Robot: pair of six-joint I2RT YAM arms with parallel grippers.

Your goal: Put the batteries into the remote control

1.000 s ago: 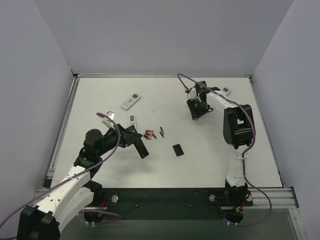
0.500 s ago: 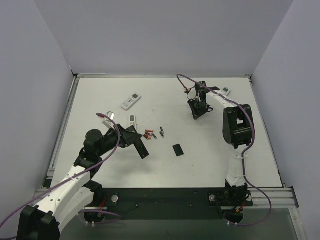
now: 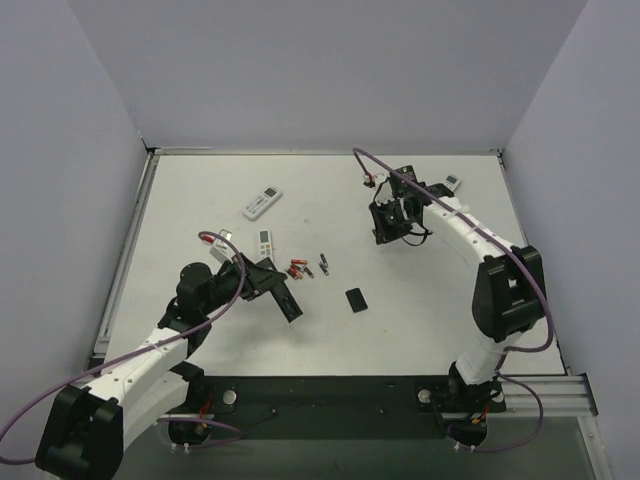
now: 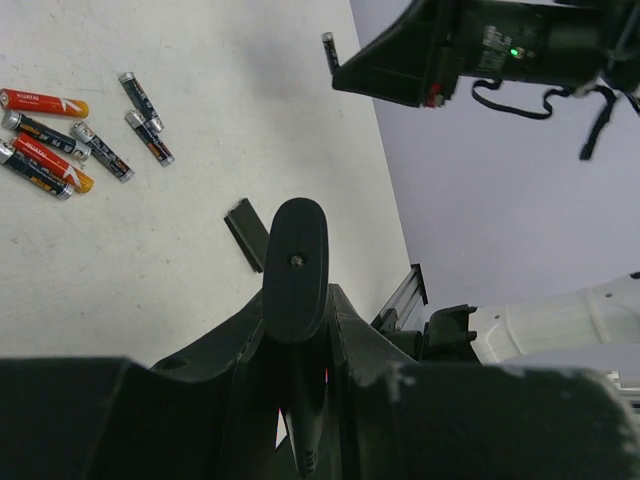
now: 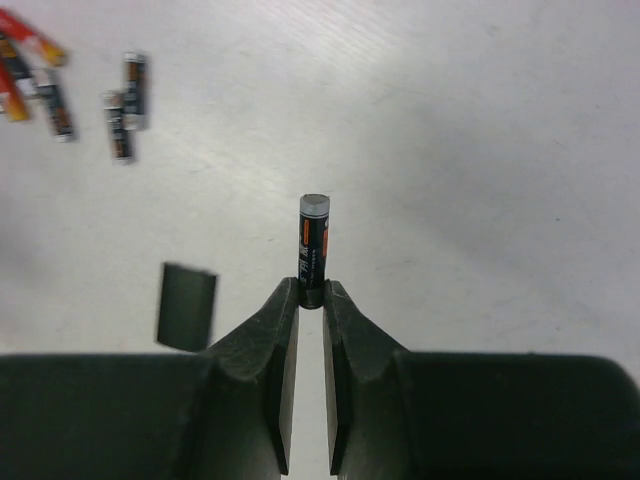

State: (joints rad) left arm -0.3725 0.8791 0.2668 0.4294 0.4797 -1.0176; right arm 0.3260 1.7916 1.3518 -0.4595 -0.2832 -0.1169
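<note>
**Cell in hand, no remote under it yet**

The step in hand looks like carrying one cell to a remote. The right pincer [image 5: 312,296] is clamped on the lower end of a dark battery [image 5: 314,245], which stands upright out of its tips. It hangs over the far right part of the tabletop [image 3: 420,300], inward from the far right corner. The loose batteries [image 3: 298,268] lie in a small scatter near the middle, a little toward the left edge. A black battery cover [image 3: 356,300] lies apart from them, nearer the near edge.

Three white remotes show:
- a long remote [image 3: 262,202] toward the far left corner
- a short remote [image 3: 264,240] just beyond the left arm
- a small remote [image 3: 452,183] by the far right corner

Which one has its compartment open I cannot tell.

The left pincer [image 3: 291,306] hovers just nearside of the scatter. Its jaws look closed on a long dark thing between them.

Next, I judge, the right arm must bring the cell over the open bay, lay it flat and match its polarity. The other arm would likely steady the remote.

Against the frame a second back, the right arm's elbow has swung out toward the right edge and nearer the near edge, while its pincer has risen and moved sideways. The left pincer has crept slightly toward the near edge. The batteries, cover and remotes lie where they were.
</note>
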